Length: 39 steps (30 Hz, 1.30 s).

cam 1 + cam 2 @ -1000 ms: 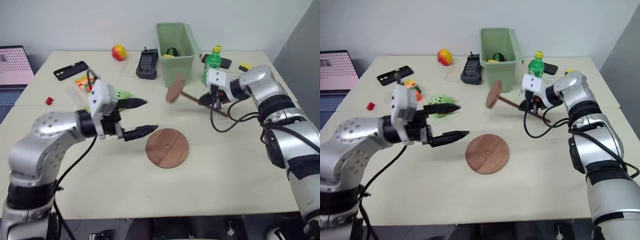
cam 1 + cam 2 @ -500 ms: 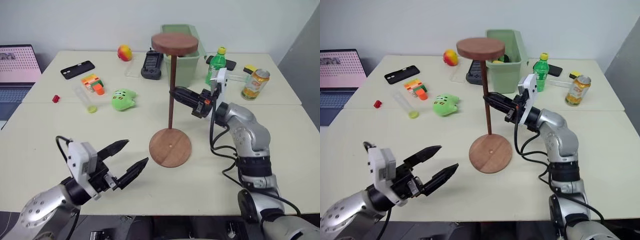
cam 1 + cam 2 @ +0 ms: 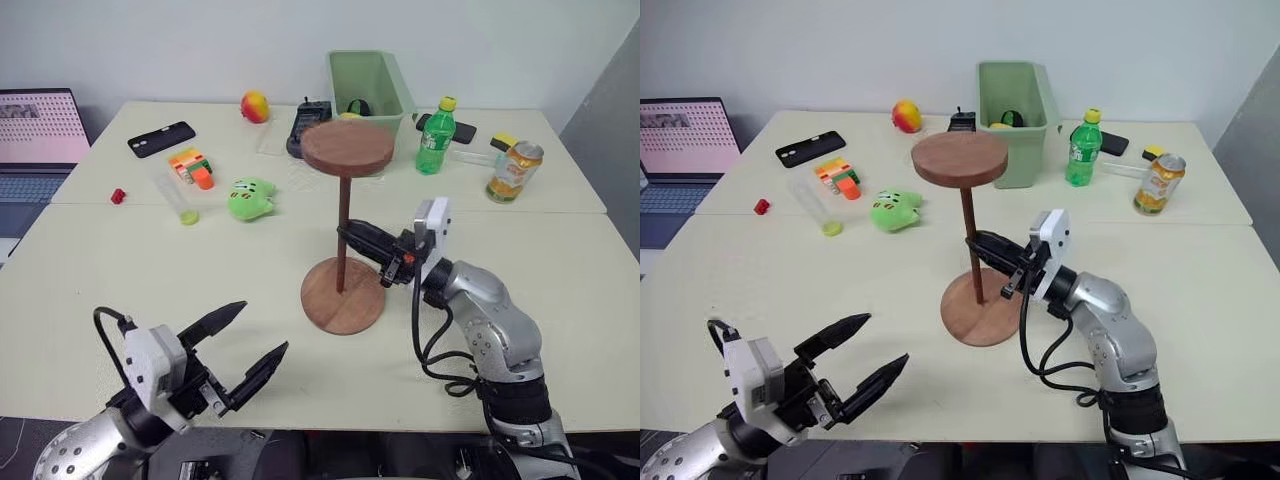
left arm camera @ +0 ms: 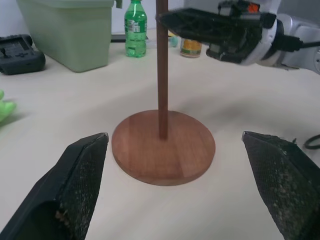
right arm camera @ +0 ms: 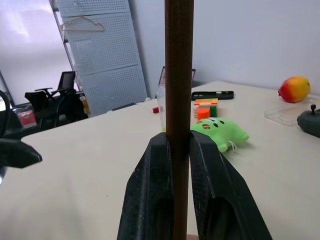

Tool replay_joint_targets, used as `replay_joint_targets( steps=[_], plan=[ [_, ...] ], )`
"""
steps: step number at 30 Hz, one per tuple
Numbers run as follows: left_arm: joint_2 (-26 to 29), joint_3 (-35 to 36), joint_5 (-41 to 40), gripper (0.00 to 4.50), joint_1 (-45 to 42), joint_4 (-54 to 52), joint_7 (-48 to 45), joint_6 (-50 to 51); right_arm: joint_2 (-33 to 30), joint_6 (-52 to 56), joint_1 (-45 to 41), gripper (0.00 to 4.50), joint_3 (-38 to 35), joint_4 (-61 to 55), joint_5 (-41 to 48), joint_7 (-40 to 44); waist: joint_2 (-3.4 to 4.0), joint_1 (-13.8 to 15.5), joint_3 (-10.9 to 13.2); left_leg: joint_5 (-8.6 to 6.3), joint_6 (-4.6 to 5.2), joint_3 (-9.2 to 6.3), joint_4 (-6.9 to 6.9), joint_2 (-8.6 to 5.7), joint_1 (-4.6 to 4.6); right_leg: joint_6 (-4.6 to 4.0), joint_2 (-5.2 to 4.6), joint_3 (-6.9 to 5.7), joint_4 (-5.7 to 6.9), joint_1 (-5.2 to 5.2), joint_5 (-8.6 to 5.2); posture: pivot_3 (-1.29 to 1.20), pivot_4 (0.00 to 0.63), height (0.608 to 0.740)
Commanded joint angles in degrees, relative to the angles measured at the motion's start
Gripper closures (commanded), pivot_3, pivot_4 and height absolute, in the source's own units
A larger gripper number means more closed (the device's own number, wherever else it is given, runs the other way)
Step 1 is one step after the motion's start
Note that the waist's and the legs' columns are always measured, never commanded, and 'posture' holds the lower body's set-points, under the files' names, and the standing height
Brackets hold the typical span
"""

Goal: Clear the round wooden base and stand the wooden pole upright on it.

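The round wooden base (image 3: 325, 306) lies flat near the middle of the table with nothing else on it. The wooden pole (image 3: 343, 225) stands upright on it, its lower end (image 4: 162, 134) at about the base's centre and its fixed disc (image 3: 346, 147) on top. My right gripper (image 3: 348, 236) reaches in from the right, level, and is shut on the rod at about mid-height; its fingers (image 5: 156, 170) clamp the rod (image 5: 179, 75) from both sides. My left gripper (image 3: 262, 330) is open and empty by the table's near edge, left of the base and apart from it.
A green bin (image 3: 368, 85), a green bottle (image 3: 433, 137) and a can (image 3: 507, 170) stand at the back right. A green toy (image 3: 250, 198), a tube, small blocks, a black phone case and a round fruit lie at the back left. A laptop (image 3: 35, 130) sits far left.
The right gripper turned the pole from tilted to upright and lowered it onto the base. The left arm pulled back, open, to the near table edge. The camera view also shifted.
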Motion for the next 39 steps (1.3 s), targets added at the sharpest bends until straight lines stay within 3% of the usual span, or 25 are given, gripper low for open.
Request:
replay_joint_targets(
  steps=[1, 9, 16, 19, 33, 39],
  plan=[
    [0.8, 0.1, -0.1, 0.00, -0.7, 0.5, 0.3, -1.5, -0.5, -3.5, 0.2, 4.35, 0.6, -0.5, -0.5, -0.6, 0.00, 0.0, 0.0, 0.00, 0.00, -0.01, -0.01, 0.00, 0.00, 0.00, 0.00, -0.01, 0.00, 0.00, 0.00, 0.00, 0.150, 0.740],
    [1.0, -0.5, 0.0, 0.00, -1.1, 1.0, 0.2, -2.3, -1.9, -7.1, 1.3, 4.35, 2.8, 0.4, -2.5, -0.9, 0.00, 0.0, 0.0, 0.00, 0.00, -0.03, -0.01, 0.01, 0.00, 0.00, 0.00, -0.02, -0.01, 0.01, 0.00, 0.00, 0.150, 0.740],
    [1.1, -1.6, 0.6, 0.00, -0.2, 1.1, 0.1, -3.8, -4.7, -16.9, 6.7, 4.35, 6.2, 2.1, -5.9, 2.1, -0.03, 0.2, 0.0, 0.00, 0.00, -0.04, -0.01, 0.00, 0.06, 0.00, -0.01, -0.04, -0.06, 0.11, 0.00, 0.00, 0.150, 0.740],
    [1.2, -1.7, 0.6, 0.00, -0.1, 1.2, 0.3, -4.2, -5.6, -18.3, 7.8, 4.35, 6.9, 4.4, -6.8, 1.9, -0.03, 0.1, 0.0, -0.01, 0.01, 0.00, -0.12, 0.01, 0.46, 0.00, -0.01, 0.01, -0.15, 0.47, -0.01, 0.00, 0.150, 0.740],
    [4.6, -0.9, -3.0, 0.00, -6.3, 2.3, 1.6, -1.7, -6.2, 0.5, 6.5, 4.35, 8.3, 3.3, -1.5, -2.7, -0.13, 0.1, -0.7, -0.03, 0.02, -0.06, -0.20, 0.01, 0.82, -0.01, 0.04, -0.03, -0.32, 0.87, -0.02, 0.00, 0.150, 0.740],
    [4.6, -0.9, -1.9, 0.00, -6.6, 3.5, 1.8, -2.5, -11.0, -5.4, 7.1, 4.35, 12.0, 6.3, -8.1, -1.1, 0.02, 0.1, -1.4, -0.03, 0.02, 0.03, -0.76, -0.03, 1.32, -0.01, 0.03, 0.02, -0.73, 1.25, -0.02, 0.00, 0.150, 0.740]
  ],
)
